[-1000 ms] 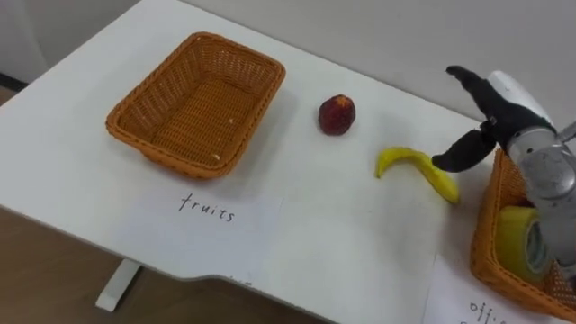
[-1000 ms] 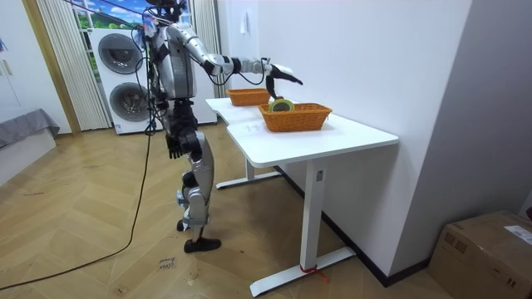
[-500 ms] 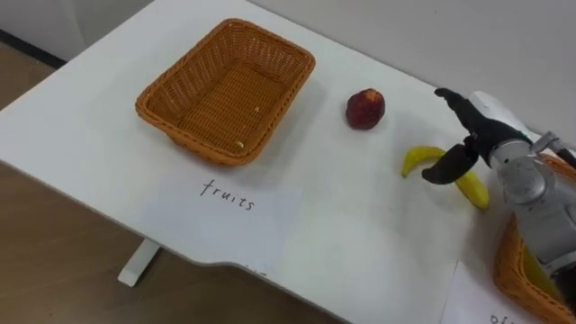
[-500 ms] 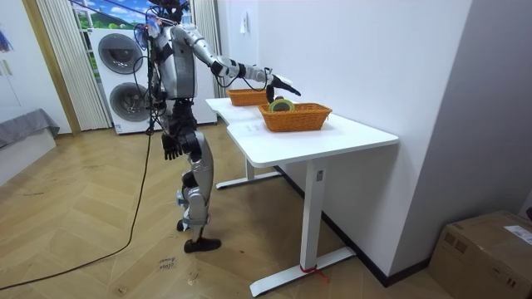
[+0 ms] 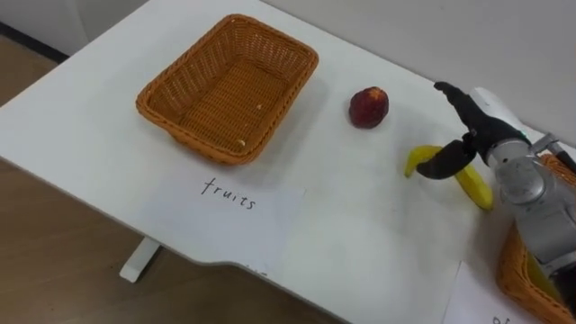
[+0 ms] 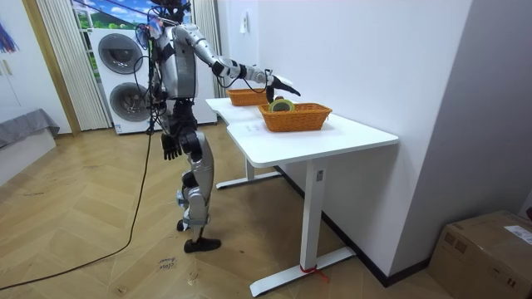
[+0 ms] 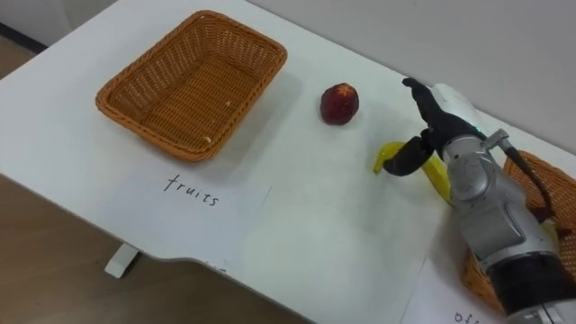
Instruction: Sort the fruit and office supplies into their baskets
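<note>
Two wicker baskets are seen on a white table (image 5: 360,238): an empty basket (image 5: 229,85) toward the robot's left, with a handwritten paper label (image 5: 225,193) laid in front of it, and a second basket (image 7: 538,171) at the far right, which in the room view is seen to hold a yellowish roll (image 6: 281,105). Between them a red fruit (image 5: 368,106) is left lying on the bare tabletop, apart from both baskets. A banana (image 5: 474,187) is placed nearer the second basket, just beside its rim and well apart from the empty one. The right hand (image 5: 484,126) is held directly over the banana with its fingers stretched out straight toward the wall and its dark thumb hooked down across the fruit's middle; the thumb appears to rest on the peel, though contact cannot be confirmed, and nothing is gripped or lifted. The banana's stem end is left showing beyond the thumb, toward the red fruit. In the room view the robot is seen standing upright at the table's long edge, its right arm extended over the tabletop, while the left hand (image 6: 170,149) is hung low at its side, away from the table; whether that hand is spread or closed cannot be told.
</note>
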{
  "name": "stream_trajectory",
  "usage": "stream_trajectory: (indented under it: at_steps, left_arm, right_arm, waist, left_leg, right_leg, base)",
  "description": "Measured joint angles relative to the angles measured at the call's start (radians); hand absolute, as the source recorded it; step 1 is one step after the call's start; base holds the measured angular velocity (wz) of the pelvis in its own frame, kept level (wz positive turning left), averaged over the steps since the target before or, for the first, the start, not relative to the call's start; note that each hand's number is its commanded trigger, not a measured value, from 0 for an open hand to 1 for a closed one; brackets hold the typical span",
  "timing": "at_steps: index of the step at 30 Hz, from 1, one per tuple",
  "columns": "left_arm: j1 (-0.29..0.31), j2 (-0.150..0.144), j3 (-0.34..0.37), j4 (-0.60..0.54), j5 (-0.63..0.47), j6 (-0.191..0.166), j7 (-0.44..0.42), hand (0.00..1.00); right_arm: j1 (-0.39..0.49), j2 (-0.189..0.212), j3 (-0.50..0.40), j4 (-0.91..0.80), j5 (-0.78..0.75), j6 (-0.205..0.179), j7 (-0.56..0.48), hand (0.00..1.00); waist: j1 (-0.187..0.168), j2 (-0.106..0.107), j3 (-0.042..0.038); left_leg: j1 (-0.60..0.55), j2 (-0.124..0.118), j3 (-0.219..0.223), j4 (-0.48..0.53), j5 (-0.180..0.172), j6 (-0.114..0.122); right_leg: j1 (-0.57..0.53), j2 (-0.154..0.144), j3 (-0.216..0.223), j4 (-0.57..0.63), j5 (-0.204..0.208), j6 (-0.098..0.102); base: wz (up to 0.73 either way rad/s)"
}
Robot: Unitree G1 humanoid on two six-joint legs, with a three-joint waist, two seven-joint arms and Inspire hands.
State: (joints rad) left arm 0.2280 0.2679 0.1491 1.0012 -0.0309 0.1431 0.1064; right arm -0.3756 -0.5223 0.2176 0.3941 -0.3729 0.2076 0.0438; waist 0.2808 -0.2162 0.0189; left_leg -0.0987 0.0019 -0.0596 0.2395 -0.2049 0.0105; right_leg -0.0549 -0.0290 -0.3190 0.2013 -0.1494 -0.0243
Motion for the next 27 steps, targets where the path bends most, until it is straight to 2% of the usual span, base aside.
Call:
stream_trajectory:
  at_steps: [10, 19, 27]
  left_arm:
    - [0.002, 0.001, 0.001, 0.0, 0.003, 0.0, -0.001, 0.0]
    - [-0.001, 0.007, 0.003, -0.001, 0.003, 0.01, -0.009, 0.0]
    - [0.0, 0.014, 0.002, -0.001, 0.005, 0.027, -0.006, 0.0]
  right_arm:
    - [-0.001, 0.0, 0.0, 0.068, -0.033, -0.006, 0.002, 0.0]
    - [-0.008, -0.001, 0.0, 0.117, -0.063, 0.013, 0.042, 0.0]
    - [-0.039, -0.001, 0.007, 0.223, -0.113, 0.014, 0.046, 0.0]
  waist:
    - [0.001, 0.003, 0.0017]
    - [-0.002, 0.003, 0.0004]
    - [0.013, 0.007, 0.0015]
  left_leg:
    - [-0.013, -0.002, -0.01, 0.016, 0.0, -0.001]
    - [-0.014, 0.0, -0.009, 0.019, 0.001, -0.003]
    - [-0.013, 0.0, -0.008, 0.019, 0.001, -0.003]
  right_leg:
    - [-0.001, -0.003, -0.028, -0.001, 0.0, 0.0]
    - [0.001, -0.002, -0.027, 0.0, 0.001, -0.002]
    - [-0.001, -0.003, -0.034, 0.0, 0.002, -0.002]
  base:
    - [0.05]
    - [0.0]
    - [0.0]
